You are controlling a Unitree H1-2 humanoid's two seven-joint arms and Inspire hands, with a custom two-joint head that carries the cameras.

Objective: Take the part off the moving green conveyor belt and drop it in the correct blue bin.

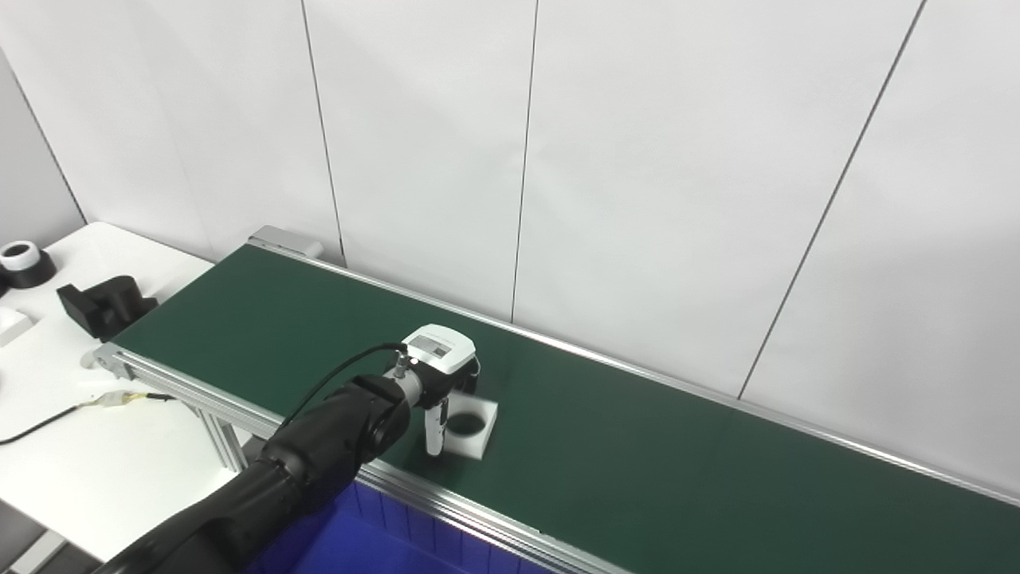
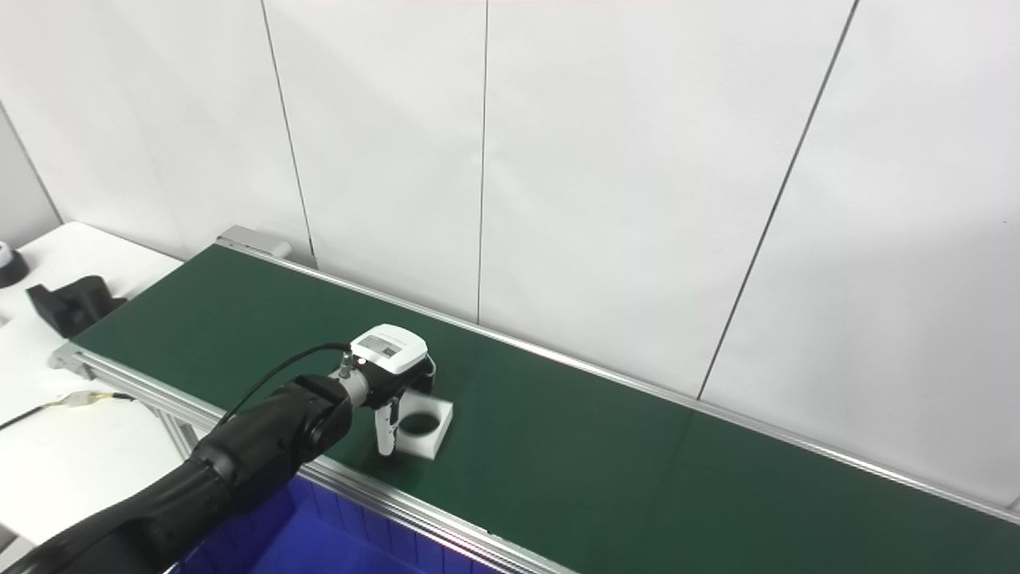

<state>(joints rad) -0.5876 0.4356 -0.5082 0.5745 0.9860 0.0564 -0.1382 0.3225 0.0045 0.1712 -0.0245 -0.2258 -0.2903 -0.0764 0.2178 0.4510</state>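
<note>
Over at nine o'clock the white table (image 1: pixel 96 470) carries odds and ends that play no part here: a black ring with a white insert (image 1: pixel 22 263) near the far corner, a blocky black part (image 1: pixel 107 305) just beside the belt's end, and a cable with a small connector (image 1: pixel 111 399) trailing toward the frame. From there the green conveyor belt (image 1: pixel 637 446) runs off toward three o'clock, bare except for one item. The left hand (image 1: pixel 442 383) reaches in from seven o'clock and sits over the near edge of the belt, fingers pointing down around the part (image 1: pixel 472 426), a square white foam block with a round black recess in its middle. One finger (image 1: pixel 433 430) stands at the block's left side and others drop behind it, so the hand brackets the part, but I cannot tell whether it has actually closed on it; the block looks flat on the belt, not lifted. Below, at six o'clock, a corner of the blue bin (image 1: pixel 351 542) shows just under the belt's aluminium rail (image 1: pixel 478 510). The right hand is nowhere in sight. To my eye the task is at the grasp: the reach looks done, while gripping, lifting, carrying over the rail and dropping into the bin all remain.
</note>
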